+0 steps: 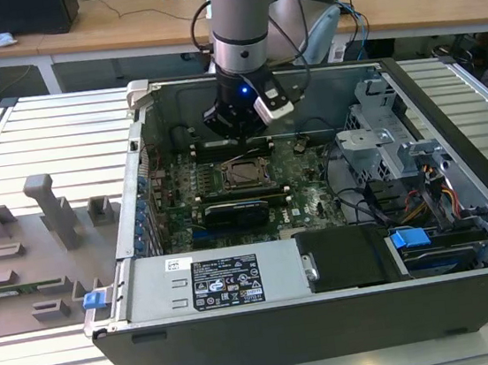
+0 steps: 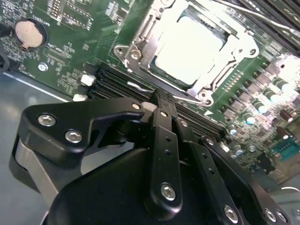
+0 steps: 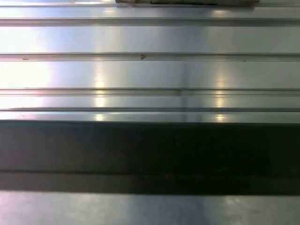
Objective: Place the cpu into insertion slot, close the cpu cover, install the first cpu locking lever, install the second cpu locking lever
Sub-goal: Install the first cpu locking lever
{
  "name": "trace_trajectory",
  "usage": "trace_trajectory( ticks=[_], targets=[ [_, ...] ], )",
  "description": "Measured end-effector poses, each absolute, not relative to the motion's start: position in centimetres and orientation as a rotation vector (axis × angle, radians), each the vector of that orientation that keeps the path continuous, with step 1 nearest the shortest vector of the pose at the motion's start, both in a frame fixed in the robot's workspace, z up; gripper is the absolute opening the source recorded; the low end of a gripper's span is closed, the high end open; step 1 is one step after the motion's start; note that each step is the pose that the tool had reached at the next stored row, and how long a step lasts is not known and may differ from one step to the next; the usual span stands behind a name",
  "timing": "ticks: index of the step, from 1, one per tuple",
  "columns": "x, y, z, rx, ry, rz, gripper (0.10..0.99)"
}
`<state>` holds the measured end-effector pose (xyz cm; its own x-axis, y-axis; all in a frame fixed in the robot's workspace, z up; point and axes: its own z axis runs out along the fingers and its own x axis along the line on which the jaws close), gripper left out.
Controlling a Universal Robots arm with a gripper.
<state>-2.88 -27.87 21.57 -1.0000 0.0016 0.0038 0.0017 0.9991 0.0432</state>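
In the second wrist view the cpu (image 2: 187, 44) lies flat in the insertion slot (image 2: 220, 77) on the green board (image 2: 70, 28), with the cpu cover (image 2: 140, 44) down around it. The gripper (image 2: 159, 101) hangs just beside the socket, fingers (image 2: 161, 119) together and holding nothing. In the exterior view the gripper (image 1: 240, 134) sits inside the open computer case (image 1: 331, 314), on a slatted metal table (image 1: 41, 127).

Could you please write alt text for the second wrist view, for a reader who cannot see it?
The black gripper fills the foreground above a green motherboard. Beyond it, the cpu sits in the insertion slot, framed by the silvery cpu cover.
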Motion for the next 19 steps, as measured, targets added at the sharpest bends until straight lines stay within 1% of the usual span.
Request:
trace_trajectory(
  ticks=[15, 19],
  targets=[
    [-1.7, -28.4, 20.1, -0.003, -3.130, -0.067, 0.106],
    [-1.6, -28.3, 20.1, -0.001, -3.130, -0.079, 0.106]
  ],
)
